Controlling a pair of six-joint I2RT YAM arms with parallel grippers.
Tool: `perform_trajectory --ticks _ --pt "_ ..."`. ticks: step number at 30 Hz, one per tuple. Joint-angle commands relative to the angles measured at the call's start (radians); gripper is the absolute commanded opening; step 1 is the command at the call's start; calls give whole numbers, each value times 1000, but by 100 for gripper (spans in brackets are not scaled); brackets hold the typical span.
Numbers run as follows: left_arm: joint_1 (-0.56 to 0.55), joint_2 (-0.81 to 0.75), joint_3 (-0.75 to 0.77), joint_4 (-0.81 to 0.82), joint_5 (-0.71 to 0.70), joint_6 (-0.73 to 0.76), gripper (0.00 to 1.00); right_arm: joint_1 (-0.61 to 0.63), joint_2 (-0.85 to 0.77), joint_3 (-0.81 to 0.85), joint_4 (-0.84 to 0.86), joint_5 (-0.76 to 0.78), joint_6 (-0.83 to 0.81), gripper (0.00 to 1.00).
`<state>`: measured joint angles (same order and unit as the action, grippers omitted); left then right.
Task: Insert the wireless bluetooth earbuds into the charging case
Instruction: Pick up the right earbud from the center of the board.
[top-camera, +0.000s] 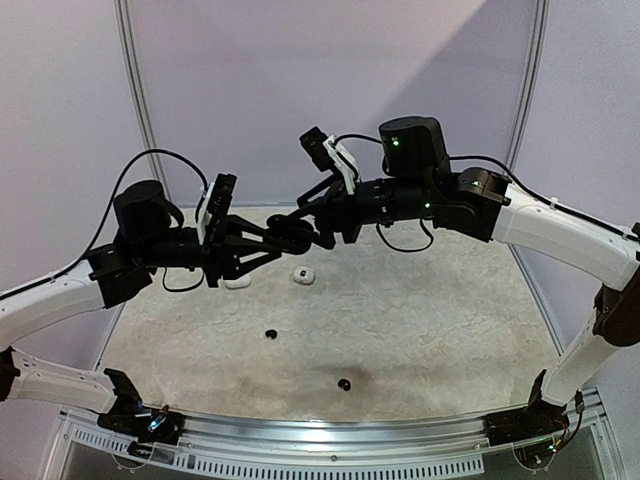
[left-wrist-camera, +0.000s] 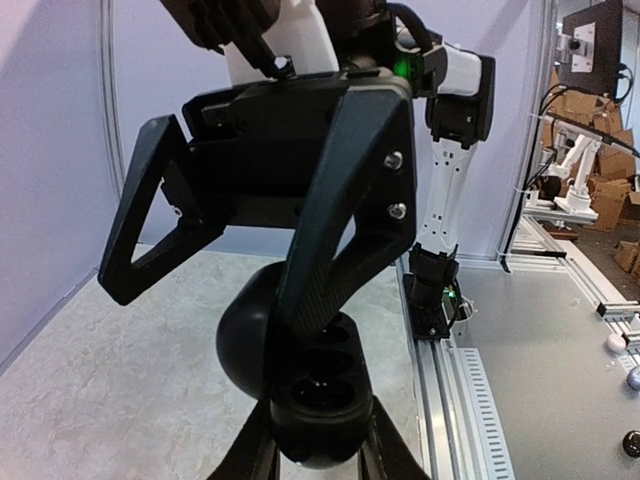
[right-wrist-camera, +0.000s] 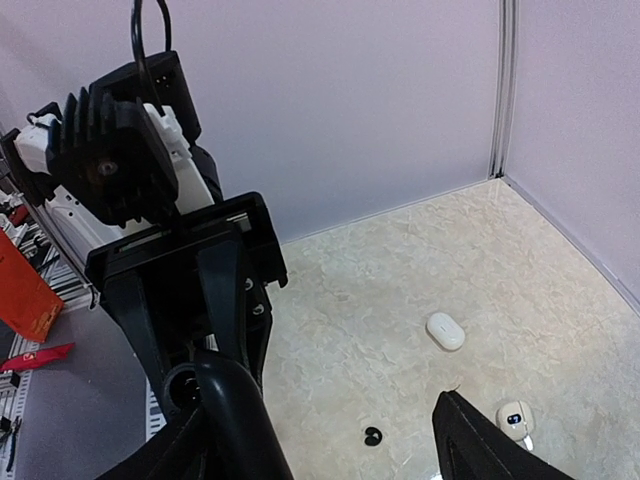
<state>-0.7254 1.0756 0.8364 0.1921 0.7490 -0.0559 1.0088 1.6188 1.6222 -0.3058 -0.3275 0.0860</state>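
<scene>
My left claw (left-wrist-camera: 320, 445) is clamped tight on the black case (left-wrist-camera: 320, 385), lid back and wells showing, high above the table (top-camera: 450, 300). My right claw (left-wrist-camera: 205, 300) stands wide apart with nothing in it that I can see. One finger (left-wrist-camera: 340, 200) crosses the case's front, and I cannot tell if it touches. One black earbud (top-camera: 270, 333) lies on the table below the case, a second earbud (top-camera: 344, 384) nearer my bases. A white case (top-camera: 303, 275) sits beneath too.
</scene>
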Motion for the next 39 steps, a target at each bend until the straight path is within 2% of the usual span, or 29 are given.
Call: perform_trajectory --ticks 1,6,9,13,16,18,23,26,34,39 --pt "16 -26 -32 52 -46 -47 0 -17 9 53 51 -67 35 76" --pt "31 -37 -62 75 -96 -68 0 -29 6 94 92 -111 65 78" --pt "42 -44 -77 77 -133 -76 0 -33 -8 95 108 -88 94 79" --pt "62 -58 -98 75 -219 -91 0 -47 -31 61 -25 100 168 76" --pt "74 -87 -126 74 -288 -93 0 -50 -29 11 -207 302 241 67" --pt "81 -111 -144 63 -314 -94 0 -49 -14 -23 -328 368 306 63" --pt "82 -171 -187 49 -335 -83 0 -48 25 -163 -411 340 417 52" --pt "83 -196 -215 67 -347 -94 0 -12 71 -221 -428 308 478 49" --pt "76 -237 -269 107 -358 -114 0 135 252 -236 -509 300 506 49" --pt "63 -253 -286 111 -360 -116 0 175 307 -245 -496 290 523 38"
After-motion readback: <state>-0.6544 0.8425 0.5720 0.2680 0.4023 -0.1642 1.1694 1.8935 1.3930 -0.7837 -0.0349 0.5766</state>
